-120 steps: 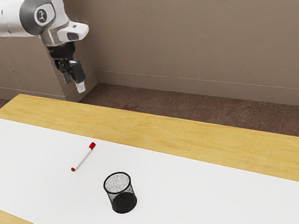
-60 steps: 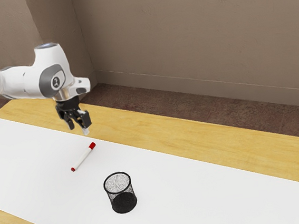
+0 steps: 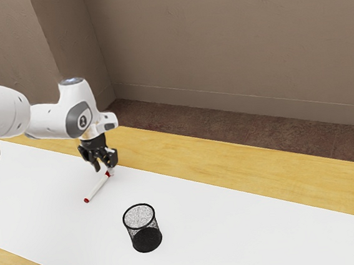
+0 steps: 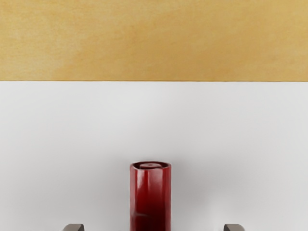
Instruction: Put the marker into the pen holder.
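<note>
Low over the marker's red-capped end, my gripper (image 3: pixel 104 171) points down with its fingers apart. The white marker (image 3: pixel 96 189) lies on the white strip, its other red end toward the exterior view's lower left. In the wrist view, the marker's red cap (image 4: pixel 150 199) lies between the two separated fingertips of my gripper (image 4: pixel 154 227), with a gap on each side. A black mesh pen holder (image 3: pixel 142 230) stands upright, apart from the marker, nearer the exterior camera; no pen is visible in it.
The white strip (image 3: pixel 236 227) runs along the wooden table (image 3: pixel 242 157), with bare wood on both sides. Beyond the table's far edge are a dark floor (image 3: pixel 227 131) and a brown wall (image 3: pixel 231 46).
My arm has come down from high above the table to the marker's capped end, lately shifting slightly toward the exterior view's right. The marker and pen holder have stayed put.
</note>
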Robot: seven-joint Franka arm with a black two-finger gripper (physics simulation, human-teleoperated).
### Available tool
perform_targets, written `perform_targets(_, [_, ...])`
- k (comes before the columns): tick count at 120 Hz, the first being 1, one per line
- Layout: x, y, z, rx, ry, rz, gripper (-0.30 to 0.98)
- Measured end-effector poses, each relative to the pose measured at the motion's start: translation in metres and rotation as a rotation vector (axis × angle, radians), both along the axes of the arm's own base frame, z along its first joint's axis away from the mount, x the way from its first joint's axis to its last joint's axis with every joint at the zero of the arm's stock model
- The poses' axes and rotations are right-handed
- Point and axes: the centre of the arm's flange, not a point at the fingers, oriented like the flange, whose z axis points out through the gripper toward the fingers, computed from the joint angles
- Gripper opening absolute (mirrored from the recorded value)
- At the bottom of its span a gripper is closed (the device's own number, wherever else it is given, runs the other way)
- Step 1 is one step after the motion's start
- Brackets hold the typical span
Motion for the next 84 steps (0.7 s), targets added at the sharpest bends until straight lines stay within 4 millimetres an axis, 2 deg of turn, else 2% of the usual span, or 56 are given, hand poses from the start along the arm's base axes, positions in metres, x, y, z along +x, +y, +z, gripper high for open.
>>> perform_targets(10, [-0.001, 0.000, -0.009, -0.002, 0.009, 0.011, 0.34])
perform_targets(52, [-0.003, 0.000, -0.022, -0.003, 0.024, 0.044, 0.31])
perform_targets(70, [-0.003, 0.001, -0.021, -0.002, 0.021, 0.049, 0.11])
perform_targets(84, [-0.003, 0.001, -0.021, -0.001, 0.020, 0.049, 0.00])
